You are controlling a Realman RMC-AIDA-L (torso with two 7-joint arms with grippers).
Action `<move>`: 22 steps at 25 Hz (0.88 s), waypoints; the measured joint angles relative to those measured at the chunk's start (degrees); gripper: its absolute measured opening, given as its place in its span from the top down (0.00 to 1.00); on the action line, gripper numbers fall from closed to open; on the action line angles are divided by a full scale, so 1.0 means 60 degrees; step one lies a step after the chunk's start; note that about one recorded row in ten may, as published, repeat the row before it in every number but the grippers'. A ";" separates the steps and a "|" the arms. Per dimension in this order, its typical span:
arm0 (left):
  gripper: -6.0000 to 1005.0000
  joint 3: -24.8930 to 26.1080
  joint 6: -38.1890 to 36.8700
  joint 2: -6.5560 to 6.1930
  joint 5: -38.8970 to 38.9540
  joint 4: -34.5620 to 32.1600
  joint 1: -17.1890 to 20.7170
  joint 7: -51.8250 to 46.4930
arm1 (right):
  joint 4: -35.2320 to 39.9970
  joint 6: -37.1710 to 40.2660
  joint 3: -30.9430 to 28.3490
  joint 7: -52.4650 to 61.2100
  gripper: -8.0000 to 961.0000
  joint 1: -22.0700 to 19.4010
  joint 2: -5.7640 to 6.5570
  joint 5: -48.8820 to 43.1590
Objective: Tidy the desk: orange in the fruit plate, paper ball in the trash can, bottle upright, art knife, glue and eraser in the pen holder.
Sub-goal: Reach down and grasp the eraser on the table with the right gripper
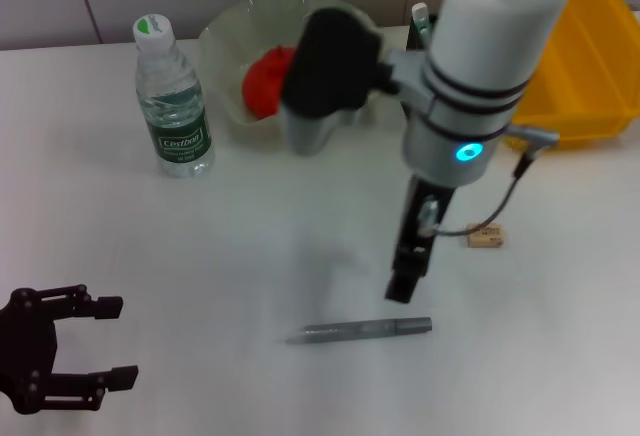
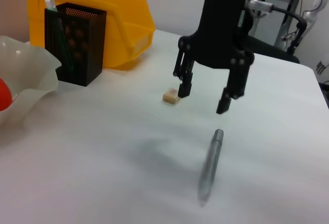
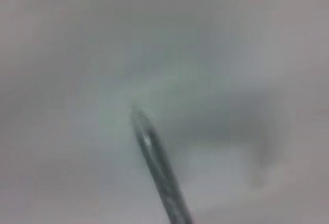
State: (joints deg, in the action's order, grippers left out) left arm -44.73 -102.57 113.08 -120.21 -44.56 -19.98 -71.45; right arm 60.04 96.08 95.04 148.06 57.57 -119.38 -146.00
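right gripper [image 2: 208, 99] fingers apart, hovering above art knife [image 1: 362, 331] on desk; orange [image 1: 268, 80] in fruit plate [image 1: 225, 36].

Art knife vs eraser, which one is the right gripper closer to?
The grey art knife, lying flat just below the open right gripper. The small tan eraser sits off to one side, beside one finger.

1. One water bottle [image 1: 172, 106], upright.
2. One orange [image 1: 268, 78] in one fruit plate [image 1: 225, 31].
3. One pen holder [image 2: 75, 44].
4. One yellow bin [image 1: 595, 66].
5. One eraser [image 1: 485, 238].
6. One art knife [image 1: 362, 331].
7. Two end effectors: left [image 1: 95, 341], right [image 2: 205, 93].
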 joint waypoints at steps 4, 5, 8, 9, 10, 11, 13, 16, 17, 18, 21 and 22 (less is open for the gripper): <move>0.19 0.0000 -0.0022 0.0005 0.0000 0.0000 -0.0047 -0.0030 | -0.0067 0.0283 -0.0705 0.0286 0.27 -0.0213 0.0005 -0.1009; 0.19 0.0000 -0.0025 0.0006 0.0000 0.0000 -0.0053 -0.0040 | -0.0088 0.0302 -0.0778 0.0427 0.27 -0.0270 0.0005 -0.1354; 0.19 0.0000 -0.0029 0.0032 0.0000 -0.0025 -0.0093 -0.0078 | -0.0193 0.0264 -0.0838 0.0936 0.27 -0.0420 0.0005 -0.2232; 0.19 0.0000 -0.0029 0.0032 0.0000 -0.0025 -0.0093 -0.0078 | -0.0193 0.0264 -0.0838 0.0936 0.27 -0.0420 0.0005 -0.2232; 0.19 0.0000 -0.0029 0.0039 0.0000 -0.0038 -0.0098 -0.0085 | -0.0368 0.0238 -0.0908 0.1161 0.27 -0.0439 0.0006 -0.2535; 0.19 -0.0001 -0.0029 0.0044 0.0000 -0.0048 -0.0111 -0.0091 | -0.0368 0.0238 -0.0908 0.1161 0.27 -0.0439 0.0006 -0.2535; 0.19 0.0000 -0.0029 0.0049 -0.0001 -0.0025 -0.0171 -0.0100 | -0.0651 0.0219 -0.1141 0.1307 0.28 -0.0439 0.0013 -0.2778; 0.19 0.0000 -0.0030 0.0050 -0.0002 -0.0009 -0.0184 -0.0101 | -0.0800 0.0146 -0.1309 0.1311 0.28 -0.0441 0.0015 -0.2813; 0.19 -0.0001 -0.0030 0.0050 -0.0003 -0.0003 -0.0193 -0.0102 | -0.0845 0.0082 -0.1366 0.1311 0.28 -0.0453 0.0016 -0.2841; 0.19 0.0000 -0.0029 0.0056 -0.0004 -0.0001 -0.0212 -0.0104 | -0.0925 -0.0137 -0.1457 0.1320 0.28 -0.0530 0.0018 -0.2944; 0.19 0.0000 -0.0029 0.0066 -0.0004 0.0000 -0.0216 -0.0104 | -0.0978 -0.0399 -0.1495 0.1360 0.28 -0.0633 0.0020 -0.3033; 0.19 0.0002 -0.0029 0.0067 -0.0004 0.0000 -0.0216 -0.0104 | -0.1049 -0.0520 -0.1516 0.1378 0.28 -0.0666 0.0019 -0.3056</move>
State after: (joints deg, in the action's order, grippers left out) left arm -44.72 -102.75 113.48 -120.24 -44.56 -21.28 -72.07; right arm 53.75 92.96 85.95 156.33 53.57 -119.26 -164.33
